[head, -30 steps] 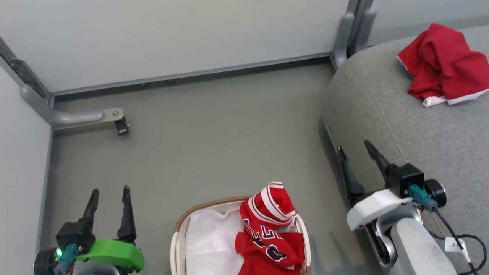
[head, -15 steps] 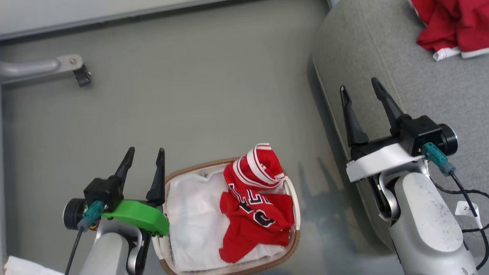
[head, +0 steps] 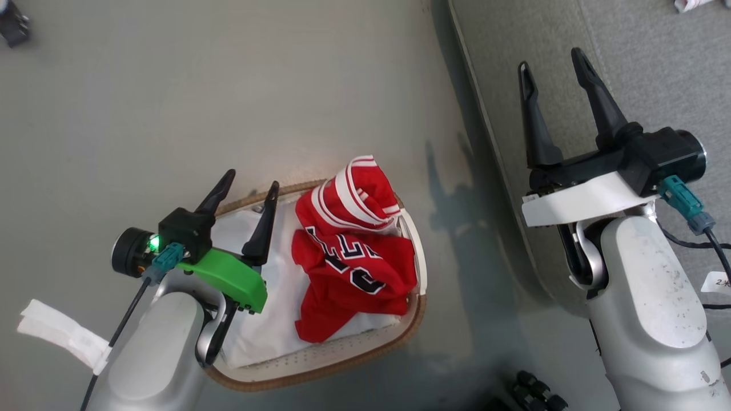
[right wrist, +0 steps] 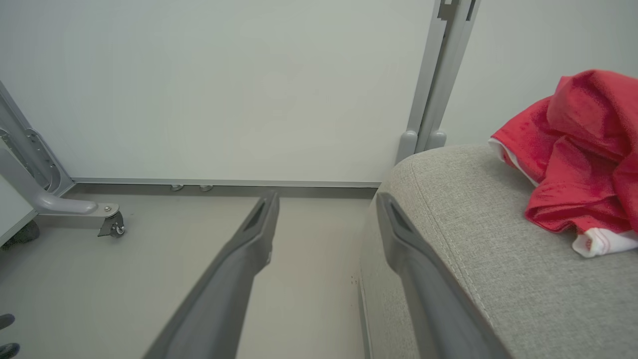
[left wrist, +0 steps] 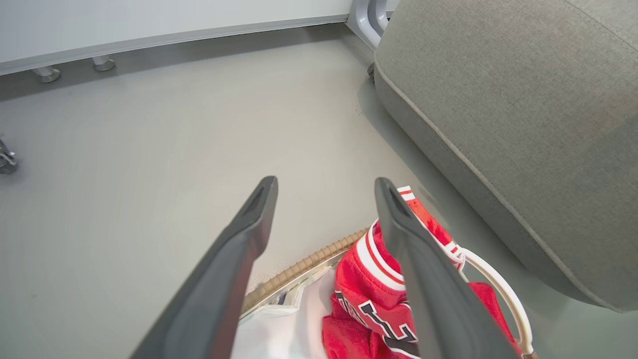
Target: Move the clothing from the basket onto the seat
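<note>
landmark: the basket [head: 308, 358], oval, with a white perforated wall and a brown woven-look rim, standing on the grey floor [head: 228, 85].
clothing: red jersey [head: 351, 268] inside the basket, in its right half, crumpled in a heap; the dark white-outlined letters face up.
jersey trim: the white-striped band is bunched at the basket's far end, rising just above the rim beside the white handle [head: 416, 245].
under the clothing: a plain white sheet [head: 268, 319] lines the basket's bottom and fills its left half.
left gripper [head: 253, 178]: fingers spread apart with nothing between them, poised over the basket's far-left rim; in the head view one finger lies across the sheet inside the basket and the other across the floor just outside it.
left wrist view: the rim runs below the gap between the two fingers, and the jersey sits behind the right-hand finger.
right gripper [head: 550, 59]: fingers wide apart and empty, well to the right of the basket, over the near edge of the seat [head: 639, 68].
seat: large grey cushion to the right of the basket, apart from it, with a strip of floor between.
second red garment [right wrist: 578, 149]: lies crumpled on top of the seat, far from the basket, a white hem showing at its lower edge.
</note>
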`<state>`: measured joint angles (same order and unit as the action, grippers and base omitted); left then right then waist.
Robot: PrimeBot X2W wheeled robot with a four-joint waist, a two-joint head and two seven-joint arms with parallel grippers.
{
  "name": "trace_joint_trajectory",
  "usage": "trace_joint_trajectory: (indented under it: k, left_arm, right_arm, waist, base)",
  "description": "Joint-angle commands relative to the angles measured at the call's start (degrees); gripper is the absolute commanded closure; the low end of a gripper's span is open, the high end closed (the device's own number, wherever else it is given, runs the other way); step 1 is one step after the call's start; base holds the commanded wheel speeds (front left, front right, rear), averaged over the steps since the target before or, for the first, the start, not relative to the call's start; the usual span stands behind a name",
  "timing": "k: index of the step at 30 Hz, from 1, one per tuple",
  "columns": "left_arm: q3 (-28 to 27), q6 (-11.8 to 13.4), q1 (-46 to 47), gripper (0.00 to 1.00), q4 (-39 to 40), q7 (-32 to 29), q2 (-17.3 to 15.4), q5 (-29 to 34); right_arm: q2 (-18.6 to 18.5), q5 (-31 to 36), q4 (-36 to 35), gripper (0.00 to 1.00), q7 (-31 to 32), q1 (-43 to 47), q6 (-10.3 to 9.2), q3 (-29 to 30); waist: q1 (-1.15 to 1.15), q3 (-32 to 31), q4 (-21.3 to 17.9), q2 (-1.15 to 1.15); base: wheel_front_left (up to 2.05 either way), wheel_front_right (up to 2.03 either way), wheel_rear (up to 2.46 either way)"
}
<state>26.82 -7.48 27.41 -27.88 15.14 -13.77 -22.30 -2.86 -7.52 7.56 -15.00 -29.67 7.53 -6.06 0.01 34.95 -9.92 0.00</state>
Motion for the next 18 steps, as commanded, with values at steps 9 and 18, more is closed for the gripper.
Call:
trace_joint_trajectory:
  k: [9,18]
  left_arm:
    - [9.8,0.0,4.8,0.0,-6.0,0.0,-1.1,-5.4]
    - [18.7,0.0,7.8,0.0,-10.6,0.0,-0.9,-11.5]
  right_arm:
    - [-0.1,-0.2,-2.1,0.0,-0.3,-2.7,-0.08,0.3]
    - [-0.1,0.6,-3.7,0.0,-0.3,-3.9,-0.08,1.1]
  waist:
    - [-0.01,10.9,-3.9,0.0]
    - [-0.01,15.6,-4.0,0.0]
  base:
    - [0.0,0.0,0.0]
    - [0.0,0.0,0.0]
